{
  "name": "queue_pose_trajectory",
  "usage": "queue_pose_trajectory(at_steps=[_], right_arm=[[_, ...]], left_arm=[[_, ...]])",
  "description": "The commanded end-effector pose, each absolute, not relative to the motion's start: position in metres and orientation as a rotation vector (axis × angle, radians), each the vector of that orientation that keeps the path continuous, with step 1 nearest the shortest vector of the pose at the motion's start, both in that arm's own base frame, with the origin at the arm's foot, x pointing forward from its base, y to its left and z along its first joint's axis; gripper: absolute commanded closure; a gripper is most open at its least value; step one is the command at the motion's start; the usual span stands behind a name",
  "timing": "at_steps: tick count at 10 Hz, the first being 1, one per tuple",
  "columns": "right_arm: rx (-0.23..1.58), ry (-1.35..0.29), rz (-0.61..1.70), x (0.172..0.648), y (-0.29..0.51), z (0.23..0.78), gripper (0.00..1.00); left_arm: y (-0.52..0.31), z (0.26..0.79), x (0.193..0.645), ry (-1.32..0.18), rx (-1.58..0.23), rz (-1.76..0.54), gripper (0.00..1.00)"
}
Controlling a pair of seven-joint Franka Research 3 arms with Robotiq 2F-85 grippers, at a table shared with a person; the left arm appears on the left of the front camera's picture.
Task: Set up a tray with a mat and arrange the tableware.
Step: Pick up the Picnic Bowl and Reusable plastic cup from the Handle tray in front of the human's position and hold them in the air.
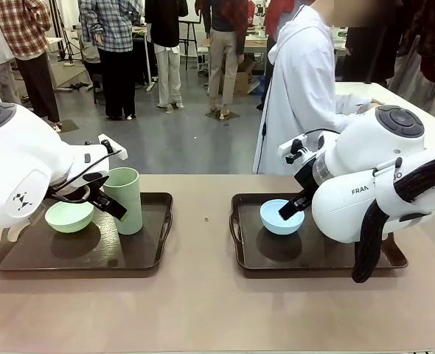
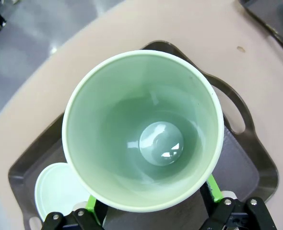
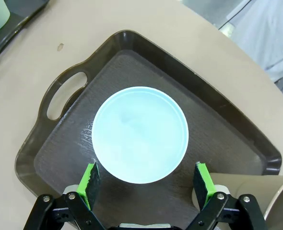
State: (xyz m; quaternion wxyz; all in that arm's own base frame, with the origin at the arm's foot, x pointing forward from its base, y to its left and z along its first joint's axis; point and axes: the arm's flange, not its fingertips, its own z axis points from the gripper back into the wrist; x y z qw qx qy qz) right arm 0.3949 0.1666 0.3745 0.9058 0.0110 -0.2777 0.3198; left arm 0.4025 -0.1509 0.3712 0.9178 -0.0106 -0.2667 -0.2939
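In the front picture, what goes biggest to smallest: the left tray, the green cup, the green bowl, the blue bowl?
1. the left tray
2. the green cup
3. the green bowl and the blue bowl look about the same size, so I won't rank them.

The beige table [image 1: 203, 310] has a smooth, matte top. Two dark brown trays lie flat on it, well apart: the left tray [image 1: 152, 234] toward the robot's left and the right tray [image 1: 251, 247] toward its right. Each has a cut-out handle on the end facing the other. Between them a small dark speck [image 1: 205, 219] sits on the bare surface.
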Motion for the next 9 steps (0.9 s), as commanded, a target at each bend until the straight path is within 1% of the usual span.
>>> queue_pose_trajectory(at_steps=[1,4,5,8,9], right_arm=[[0.023,-0.573,0.661,0.395,0.167,0.374,0.00],[0.023,-0.574,0.661,0.395,0.167,0.375,0.00],[0.051,-0.551,0.679,0.379,0.169,0.378,0.00],[0.060,-0.468,0.650,0.301,0.169,0.404,0.00],[0.034,-0.423,0.601,0.270,0.161,0.406,0.00]], left_arm=[[-0.151,0.371,0.403,-0.549,-0.022,-0.604,0.00],[-0.151,0.371,0.403,-0.549,-0.022,-0.604,0.00],[-0.151,0.371,0.403,-0.549,-0.022,-0.604,0.00],[-0.140,0.427,0.328,-0.437,0.037,-0.603,0.00],[-0.132,0.444,0.310,-0.408,0.021,-0.621,0.00]])
